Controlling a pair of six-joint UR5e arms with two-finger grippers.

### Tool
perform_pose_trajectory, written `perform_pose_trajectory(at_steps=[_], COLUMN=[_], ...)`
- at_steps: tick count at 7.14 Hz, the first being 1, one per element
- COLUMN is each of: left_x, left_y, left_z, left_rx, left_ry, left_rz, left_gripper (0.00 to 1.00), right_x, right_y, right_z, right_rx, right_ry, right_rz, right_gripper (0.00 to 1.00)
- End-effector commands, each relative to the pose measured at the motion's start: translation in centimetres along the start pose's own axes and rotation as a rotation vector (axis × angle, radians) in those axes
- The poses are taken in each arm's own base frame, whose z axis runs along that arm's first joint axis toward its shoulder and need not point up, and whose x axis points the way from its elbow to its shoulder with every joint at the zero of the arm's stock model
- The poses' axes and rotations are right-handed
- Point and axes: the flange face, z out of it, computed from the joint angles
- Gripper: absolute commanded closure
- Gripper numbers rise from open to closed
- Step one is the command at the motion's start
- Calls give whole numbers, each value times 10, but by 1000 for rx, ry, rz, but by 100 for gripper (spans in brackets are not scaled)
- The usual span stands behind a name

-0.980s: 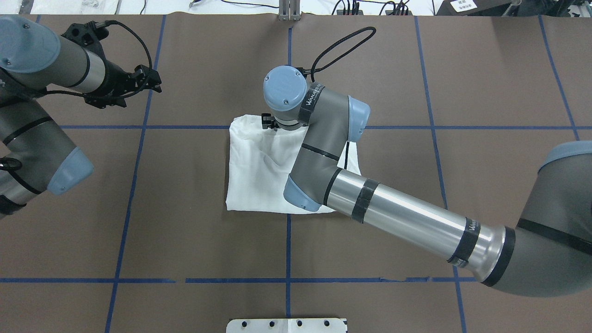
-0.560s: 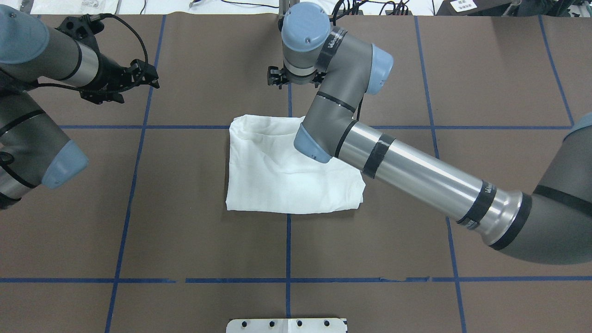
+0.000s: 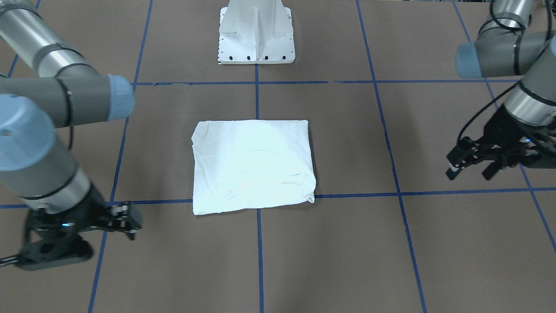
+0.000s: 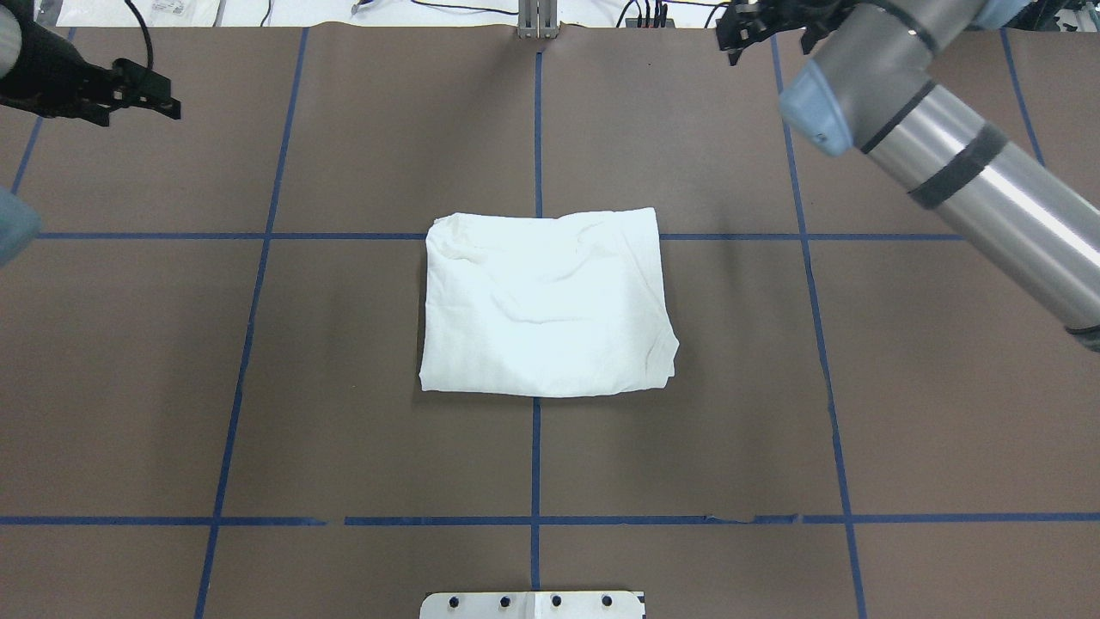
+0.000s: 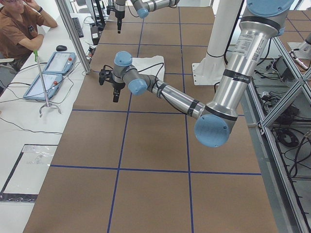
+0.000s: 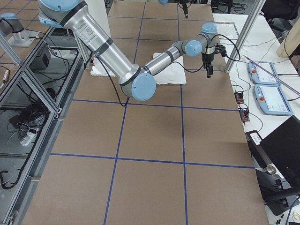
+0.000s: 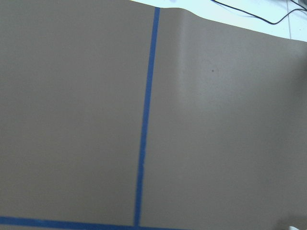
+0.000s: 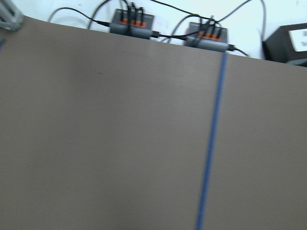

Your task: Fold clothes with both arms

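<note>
At the centre of the desk [image 4: 344,430] the white T-shirt [image 4: 546,305] lies folded into a rough rectangle, plain side up and now fully uncovered. The right arm [image 4: 962,163], which stretched across it a second ago, has swung off to the upper right of the overhead view. The right pincer [image 3: 132,224] hangs over bare brown desk, fingers parted and empty. Meanwhile the left pincer [image 3: 470,173] has drawn back further toward the upper left corner, prongs wide, gripping nothing. Both are well apart from the cloth.
</note>
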Motion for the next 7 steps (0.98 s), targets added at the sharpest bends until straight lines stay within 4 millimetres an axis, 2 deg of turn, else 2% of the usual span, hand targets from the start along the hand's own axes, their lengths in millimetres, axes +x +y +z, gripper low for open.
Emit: perform_pose_trajectory(at_steps=[1,2,3,4,6,7], left_x=[-113,-165,-212,-232,-230,-246], left_y=[-3,10,18,28,31,51], left_z=[-30,-37,-52,-65,-64,-54], left_rx=[-12,-42,-62,-60,-44,-67], left_ry=[-112,-154,-188,-170,-136,-138], left_rz=[232,339,345,314,294,290], left_gripper=[0,0,0,0,0,0], right_x=[149,211,267,300,307,350], right_y=[44,72,111,152,167,227], right_z=[-29,-31,-30,-21,-19,-13], right_rx=[-61,-100,-118,-148,-150,-183], right_ry=[47,-6,-14,-16,-39,-45], right_rz=[-72,-68,-109,-110,-103,-19], right_gripper=[0,0,0,0,0,0])
